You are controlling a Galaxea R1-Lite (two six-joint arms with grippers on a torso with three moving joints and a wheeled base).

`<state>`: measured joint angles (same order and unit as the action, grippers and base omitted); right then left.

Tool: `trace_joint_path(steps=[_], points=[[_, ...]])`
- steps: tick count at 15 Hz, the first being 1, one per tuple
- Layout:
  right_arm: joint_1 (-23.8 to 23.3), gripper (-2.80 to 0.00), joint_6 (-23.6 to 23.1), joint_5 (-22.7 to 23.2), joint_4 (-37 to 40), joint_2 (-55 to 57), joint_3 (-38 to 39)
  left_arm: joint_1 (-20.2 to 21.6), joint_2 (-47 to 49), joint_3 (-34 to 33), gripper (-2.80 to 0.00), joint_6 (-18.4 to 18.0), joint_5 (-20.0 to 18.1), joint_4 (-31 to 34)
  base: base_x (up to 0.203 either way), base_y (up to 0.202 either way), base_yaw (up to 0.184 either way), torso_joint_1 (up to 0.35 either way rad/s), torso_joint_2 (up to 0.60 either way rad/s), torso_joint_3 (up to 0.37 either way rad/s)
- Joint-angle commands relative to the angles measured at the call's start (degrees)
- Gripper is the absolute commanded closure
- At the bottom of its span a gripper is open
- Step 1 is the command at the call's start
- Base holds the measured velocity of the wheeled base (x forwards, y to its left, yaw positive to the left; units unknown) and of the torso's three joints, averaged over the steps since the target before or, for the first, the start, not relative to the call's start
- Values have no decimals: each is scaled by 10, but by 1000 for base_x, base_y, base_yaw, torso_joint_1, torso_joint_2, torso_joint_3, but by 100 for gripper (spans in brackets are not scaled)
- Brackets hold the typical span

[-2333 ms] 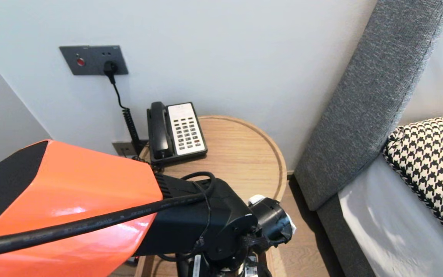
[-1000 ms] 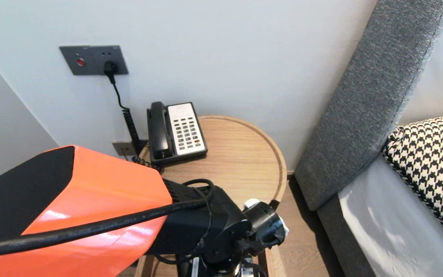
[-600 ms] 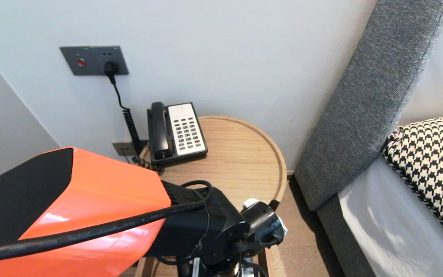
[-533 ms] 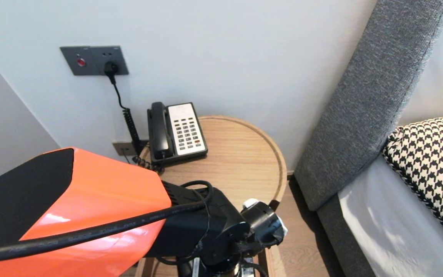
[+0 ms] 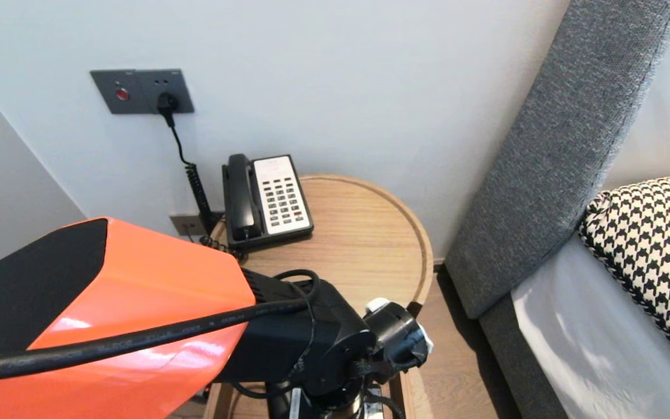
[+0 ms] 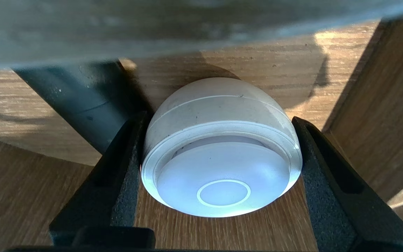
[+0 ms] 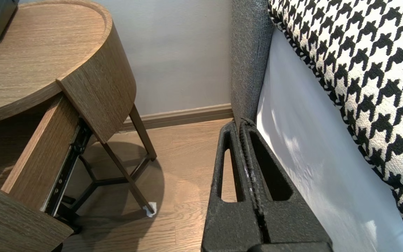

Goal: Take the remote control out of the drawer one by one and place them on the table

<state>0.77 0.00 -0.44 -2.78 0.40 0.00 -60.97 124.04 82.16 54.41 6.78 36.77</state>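
A white dome-shaped puck with a ring mark on its flat face lies on the wooden floor of the drawer. My left gripper is shut on it, one black pad against each side. In the head view my orange left arm reaches down at the front edge of the round table, and its fingers are hidden there. My right gripper hangs shut and empty over the floor beside the bed.
A black and white telephone stands at the table's back left, corded to a wall socket. The grey headboard and houndstooth pillow are right. The drawer stands pulled out. A dark object sits beside the puck.
The left wrist has sunk a little and drawn toward the lower left since the earliest frame. Over the last second it shifts a little. The telephone has not moved.
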Motion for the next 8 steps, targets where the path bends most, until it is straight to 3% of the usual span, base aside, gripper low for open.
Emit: trace_joint_path(steps=[1,8], points=[[0,0,0,0,0,0,15,-1,-18,6,0,1,4,5,0,0,0,0,0,0],[0,0,0,0,0,0,15,-6,-69,5,0,-1,3,30,0,0,0,0,0,0]])
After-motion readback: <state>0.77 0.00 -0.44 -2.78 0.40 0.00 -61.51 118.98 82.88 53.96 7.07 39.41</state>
